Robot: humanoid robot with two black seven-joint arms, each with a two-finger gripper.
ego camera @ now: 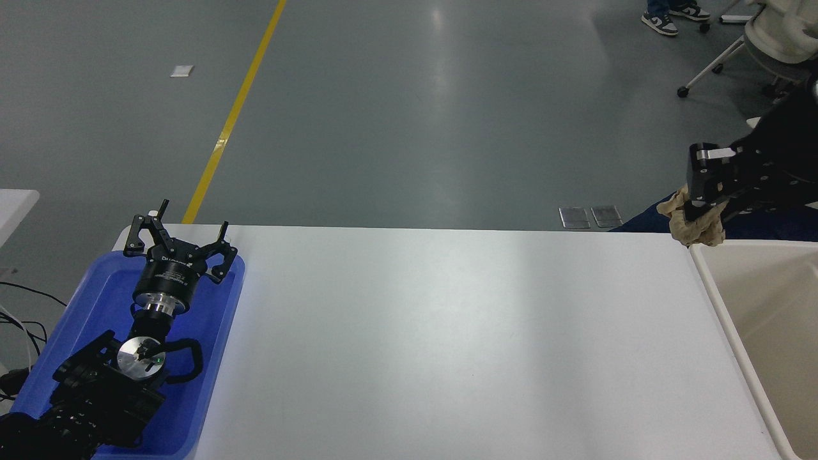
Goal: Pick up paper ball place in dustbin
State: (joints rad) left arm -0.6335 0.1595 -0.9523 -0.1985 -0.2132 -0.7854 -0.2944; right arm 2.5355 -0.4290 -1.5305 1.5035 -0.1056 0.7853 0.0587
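My right gripper (pixel 702 206) comes in from the right edge and is shut on the beige-tan paper ball (pixel 693 227), which hangs below its fingers. It holds the ball high in the air, well above the level of the cream-beige dustbin (pixel 709 281) at the table's right end. The ball is not inside the bin. My left arm is parked at the lower left, its gripper (pixel 177 239) open over the blue tray.
A shallow blue tray (pixel 217 358) sits at the table's left end under the left arm. Behind the right gripper is a person's blue-clad leg (pixel 645 220). An office chair (pixel 760 45) and shoes stand on the floor at the far right.
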